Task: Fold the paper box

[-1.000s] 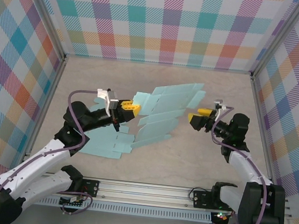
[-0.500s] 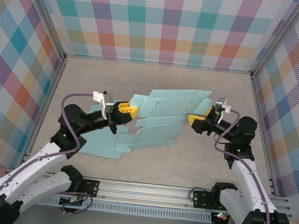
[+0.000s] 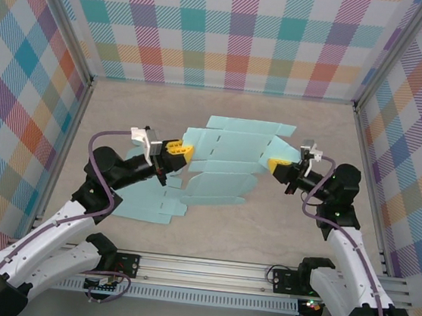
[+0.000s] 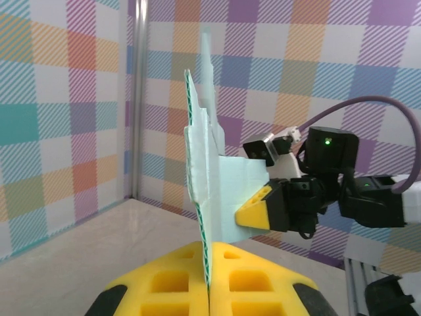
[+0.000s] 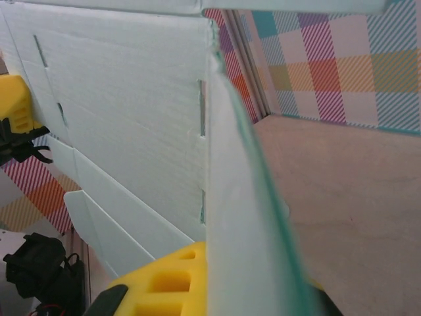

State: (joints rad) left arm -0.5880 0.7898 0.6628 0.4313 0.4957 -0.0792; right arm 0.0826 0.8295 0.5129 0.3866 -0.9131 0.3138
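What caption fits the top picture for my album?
Left fingers and right fingers pinch opposite ends of the unfolded mint paper box.

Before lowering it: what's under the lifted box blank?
A second light-blue sheet lies flat on the table, below the box blank's left end. Its right edge and the tabletop directly beneath are covered.

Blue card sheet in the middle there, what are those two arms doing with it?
They are folding a paper box. The left gripper is clamped on one end of the sheet and the right gripper on the other, holding it between them over the table. It is spread out, not yet folded into shape.
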